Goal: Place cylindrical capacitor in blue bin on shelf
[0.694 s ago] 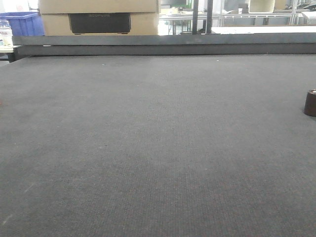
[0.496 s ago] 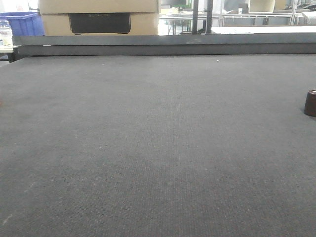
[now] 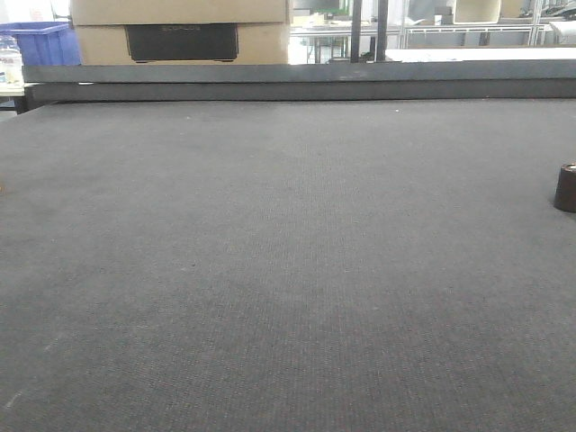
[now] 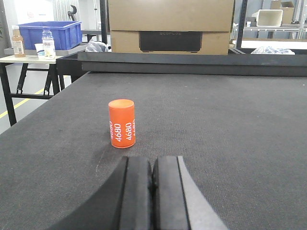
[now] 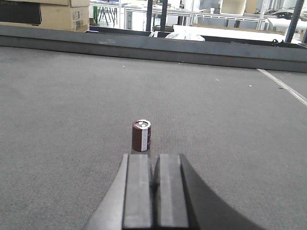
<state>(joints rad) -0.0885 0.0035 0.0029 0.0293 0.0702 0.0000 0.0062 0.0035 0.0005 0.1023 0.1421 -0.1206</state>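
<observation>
The cylindrical capacitor (image 5: 141,136) stands upright on the dark grey mat (image 5: 62,120), free on all sides. Seen from the front camera, it is far to the right of the cardboard box (image 3: 180,31) and nearer to you than the box, cut by the right border of the picture (image 3: 566,188).

The right gripper (image 5: 154,165) is low over the mat, on the side of the capacitor that is away from the box, close to it but not touching. Its two fingers (image 5: 138,191) are drawn almost together, with only a thin dark slit between them, and they hold nothing.

The left gripper (image 4: 152,165) points straight toward the box. Its fingers (image 4: 136,191) are pressed flat one against the other and carry nothing. Between this gripper and the box, a little to the left, stands an orange cylinder (image 4: 122,123) with the white number 4680 on its side. It is upright and apart from the fingers.

To the left of the box, beyond the mat, a blue crate (image 4: 48,34) rests on a light side table (image 4: 29,58) with some bottles (image 4: 47,42) before it.
</observation>
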